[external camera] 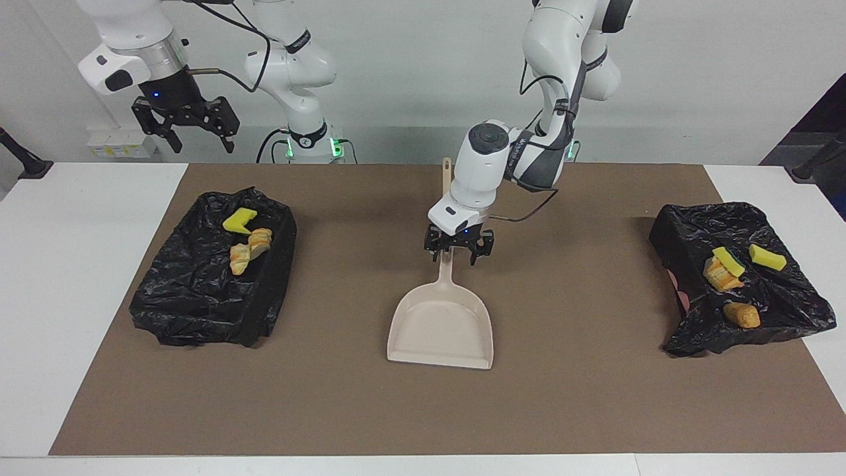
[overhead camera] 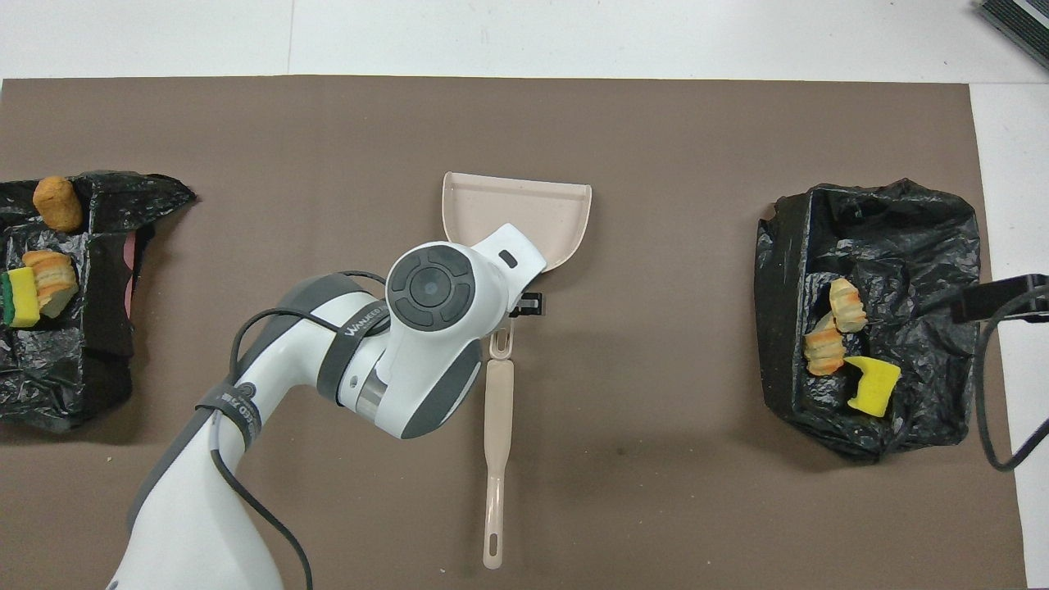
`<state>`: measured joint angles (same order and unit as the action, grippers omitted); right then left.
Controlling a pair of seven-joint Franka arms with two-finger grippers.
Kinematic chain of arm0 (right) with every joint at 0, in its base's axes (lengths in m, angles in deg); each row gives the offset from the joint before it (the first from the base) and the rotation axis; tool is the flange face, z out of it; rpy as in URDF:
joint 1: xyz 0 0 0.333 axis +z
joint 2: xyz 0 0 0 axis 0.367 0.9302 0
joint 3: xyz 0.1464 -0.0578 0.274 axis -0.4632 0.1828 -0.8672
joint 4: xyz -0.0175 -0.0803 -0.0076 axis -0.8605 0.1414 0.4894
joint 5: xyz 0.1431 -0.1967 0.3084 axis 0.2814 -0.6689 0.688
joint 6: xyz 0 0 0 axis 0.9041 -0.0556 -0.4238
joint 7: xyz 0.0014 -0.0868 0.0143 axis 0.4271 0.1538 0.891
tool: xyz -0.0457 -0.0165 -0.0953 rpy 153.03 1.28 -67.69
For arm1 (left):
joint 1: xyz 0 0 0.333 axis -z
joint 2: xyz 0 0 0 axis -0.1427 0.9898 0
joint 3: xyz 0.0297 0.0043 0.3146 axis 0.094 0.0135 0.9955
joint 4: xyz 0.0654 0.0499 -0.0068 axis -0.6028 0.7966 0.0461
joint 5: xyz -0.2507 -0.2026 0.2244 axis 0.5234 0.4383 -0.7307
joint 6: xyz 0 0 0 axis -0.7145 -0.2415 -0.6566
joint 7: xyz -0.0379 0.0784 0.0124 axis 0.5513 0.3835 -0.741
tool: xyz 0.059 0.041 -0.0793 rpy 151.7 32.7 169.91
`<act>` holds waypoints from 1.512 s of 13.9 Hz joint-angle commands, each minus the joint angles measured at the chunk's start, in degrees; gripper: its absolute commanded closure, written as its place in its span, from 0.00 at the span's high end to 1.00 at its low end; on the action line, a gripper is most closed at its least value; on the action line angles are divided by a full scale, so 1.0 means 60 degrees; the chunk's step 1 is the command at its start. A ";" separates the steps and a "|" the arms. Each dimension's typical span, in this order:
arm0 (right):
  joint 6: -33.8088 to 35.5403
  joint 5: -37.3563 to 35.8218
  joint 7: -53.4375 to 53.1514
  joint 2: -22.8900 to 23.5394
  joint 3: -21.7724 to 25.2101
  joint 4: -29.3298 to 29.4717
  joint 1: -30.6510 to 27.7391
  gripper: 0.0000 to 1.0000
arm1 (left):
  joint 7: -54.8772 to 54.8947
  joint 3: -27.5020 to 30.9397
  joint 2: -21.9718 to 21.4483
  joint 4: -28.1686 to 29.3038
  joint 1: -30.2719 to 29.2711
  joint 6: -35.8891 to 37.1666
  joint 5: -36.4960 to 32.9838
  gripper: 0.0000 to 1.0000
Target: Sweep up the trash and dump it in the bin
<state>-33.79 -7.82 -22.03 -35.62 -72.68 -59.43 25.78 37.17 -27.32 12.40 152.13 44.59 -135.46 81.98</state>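
The beige dustpan point(external camera: 441, 327) point(overhead camera: 516, 213) lies flat in the middle of the brown mat, its handle pointing toward the robots. My left gripper point(external camera: 455, 254) stands open, its fingers straddling the handle's end without gripping it. Trash lies in two black-bagged bins. The bin point(external camera: 211, 284) point(overhead camera: 869, 319) at the right arm's end holds a yellow sponge bit point(external camera: 239, 220) and bread-like lumps point(external camera: 251, 248). The bin point(external camera: 733, 277) point(overhead camera: 65, 303) at the left arm's end holds yellow bits point(external camera: 767, 258), a beige lump point(external camera: 720, 277) and an orange-brown lump point(external camera: 741, 315). My right gripper point(external camera: 185, 122) waits open, high above the table's edge.
A beige brush point(overhead camera: 496, 442) point(external camera: 447, 175) lies on the mat in line with the dustpan handle, nearer to the robots. The brown mat point(external camera: 581, 396) covers most of the white table. The left arm's wrist hides the dustpan handle in the overhead view.
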 commanded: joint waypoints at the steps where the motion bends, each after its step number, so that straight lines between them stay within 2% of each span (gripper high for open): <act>1: -0.0032 0.0015 0.0316 -0.0227 -0.0018 -0.0237 -0.0034 1.00 | 0.0307 -0.0020 -0.0250 -0.0009 -0.0759 0.0023 0.0140 1.00; 9: -0.0120 -0.0117 0.0316 -0.0242 -0.0018 -0.0325 -0.0034 1.00 | 0.3441 -0.0035 -0.0923 -0.1341 -0.2677 0.2789 0.0155 1.00; 13: -0.0105 -0.0117 0.0330 -0.0256 -0.0018 -0.0325 -0.0034 1.00 | 0.4847 0.0053 -0.1451 -0.1547 -0.3878 0.3858 0.0155 1.00; 16: -0.0105 -0.0117 0.0330 -0.0256 -0.0018 -0.0325 -0.0034 1.00 | 0.5041 0.0082 -0.1802 -0.1650 -0.4787 0.4312 0.0111 1.00; 21: -0.0090 -0.0117 0.0330 -0.0271 -0.0018 -0.0354 -0.0034 1.00 | 0.4894 0.0345 -0.2007 -0.2133 -0.5594 0.6025 0.0038 1.00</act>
<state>-33.79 -7.88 -22.03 -35.74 -72.68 -59.74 25.78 66.79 -25.74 0.99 140.97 12.19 -104.03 82.00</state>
